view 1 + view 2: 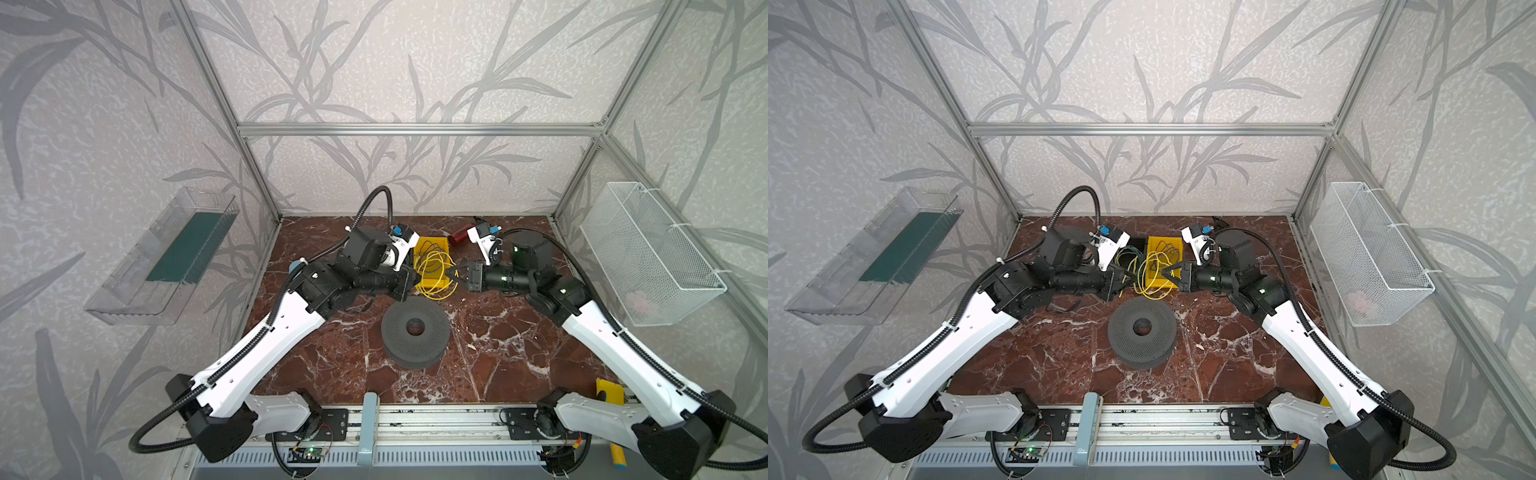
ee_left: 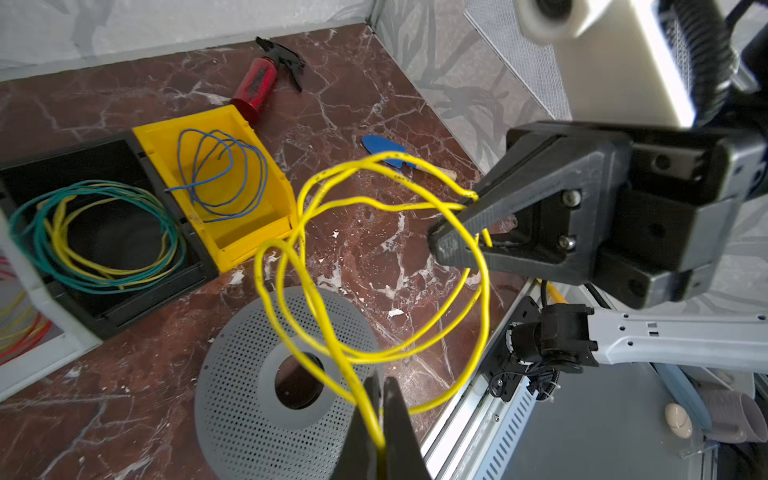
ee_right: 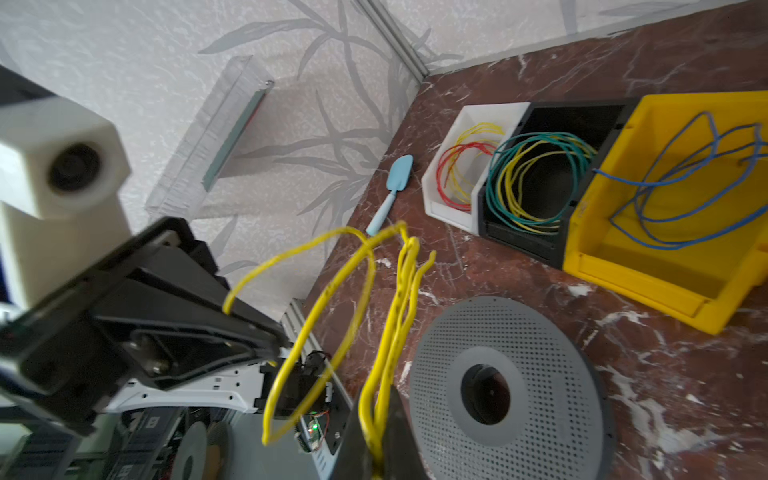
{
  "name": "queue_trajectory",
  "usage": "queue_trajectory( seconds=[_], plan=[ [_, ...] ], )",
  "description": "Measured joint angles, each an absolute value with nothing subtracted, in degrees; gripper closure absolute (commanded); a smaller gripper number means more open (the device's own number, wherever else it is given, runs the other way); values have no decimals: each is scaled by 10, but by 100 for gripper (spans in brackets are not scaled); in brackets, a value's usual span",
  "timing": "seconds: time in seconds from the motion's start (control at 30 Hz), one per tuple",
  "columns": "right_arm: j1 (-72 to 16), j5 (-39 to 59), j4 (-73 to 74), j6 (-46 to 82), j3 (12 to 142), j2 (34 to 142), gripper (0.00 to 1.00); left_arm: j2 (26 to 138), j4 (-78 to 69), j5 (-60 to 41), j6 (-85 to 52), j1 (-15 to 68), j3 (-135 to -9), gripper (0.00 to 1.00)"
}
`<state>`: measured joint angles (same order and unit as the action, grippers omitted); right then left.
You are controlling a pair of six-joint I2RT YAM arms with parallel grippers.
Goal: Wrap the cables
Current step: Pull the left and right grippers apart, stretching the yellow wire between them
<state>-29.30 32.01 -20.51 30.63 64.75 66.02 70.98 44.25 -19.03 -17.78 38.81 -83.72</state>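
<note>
Closest in, the left pincer has its two dark, tapered fingers pressed together on a strand of the yellow cable, which is string-thin and glossy. Opposite, the right pincer, matte black with a grainy printed surface, is clamped on several strands too. Between them the cable springs out in loose, uneven loops, held in the air above the red-brown marbled tabletop. Below the loops sits a round grey spool, flat-faced and peppered with small holes, with a wide bore through the middle. Farther back, a boxy yellow plastic bin cradles a thin blue wire. Right beside it, touching, a black bin holds green and yellow coils.
</note>
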Motion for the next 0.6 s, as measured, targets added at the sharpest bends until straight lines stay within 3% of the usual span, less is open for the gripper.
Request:
queue_trajectory(
  seconds=[0.2, 0.4, 0.6],
  plan=[
    [-222, 238, -232, 260, 607, 631, 100, 653, 537, -182, -164, 259, -903, 100],
    [-66, 220, -242, 250, 587, 600, 100, 635, 618, -102, -129, 251, -917, 100],
    [-18, 202, -247, 234, 590, 597, 100, 649, 629, -125, -131, 168, -923, 100]
  ],
)
